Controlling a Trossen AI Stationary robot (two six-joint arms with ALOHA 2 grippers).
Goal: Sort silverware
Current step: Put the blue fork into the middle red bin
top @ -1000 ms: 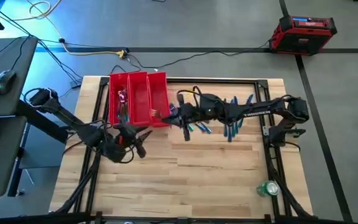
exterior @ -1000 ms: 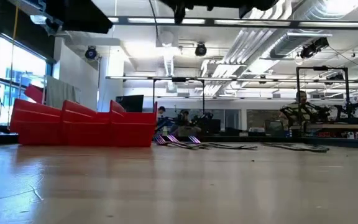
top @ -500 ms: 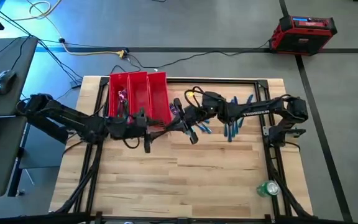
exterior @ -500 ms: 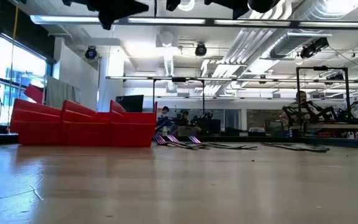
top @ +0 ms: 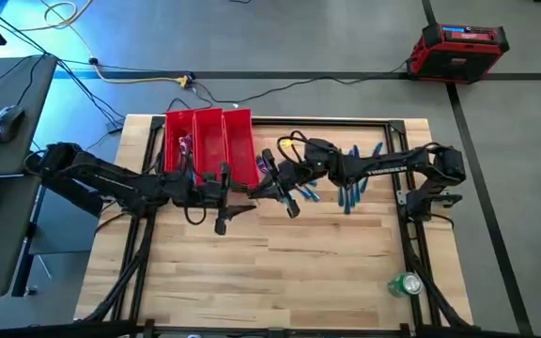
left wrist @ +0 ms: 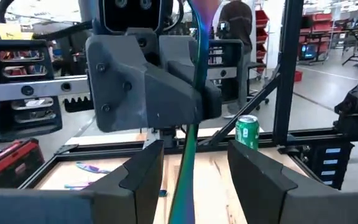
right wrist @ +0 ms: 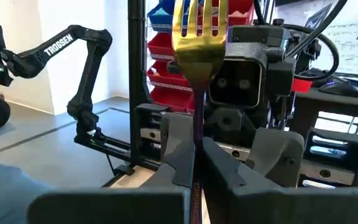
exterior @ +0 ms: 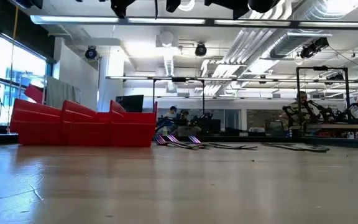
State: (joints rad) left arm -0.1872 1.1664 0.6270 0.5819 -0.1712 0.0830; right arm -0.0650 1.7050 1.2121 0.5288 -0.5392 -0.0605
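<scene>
Right gripper (right wrist: pixel 197 162): you see it clenched on the fork (right wrist: pixel 197 37).
Left gripper (left wrist: pixel 188 168): released, fingers either side of the fork's handle.
Tray (top: pixel 209 141): 11 o'clock of both grippers.

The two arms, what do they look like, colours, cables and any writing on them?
Both arms are black and jointed, with loose black cables looping off them. The right arm carries white TROSSEN lettering. The left arm shows no readable marking here. Each gripper body is blocky dark grey with two thick dark fingers.
</scene>
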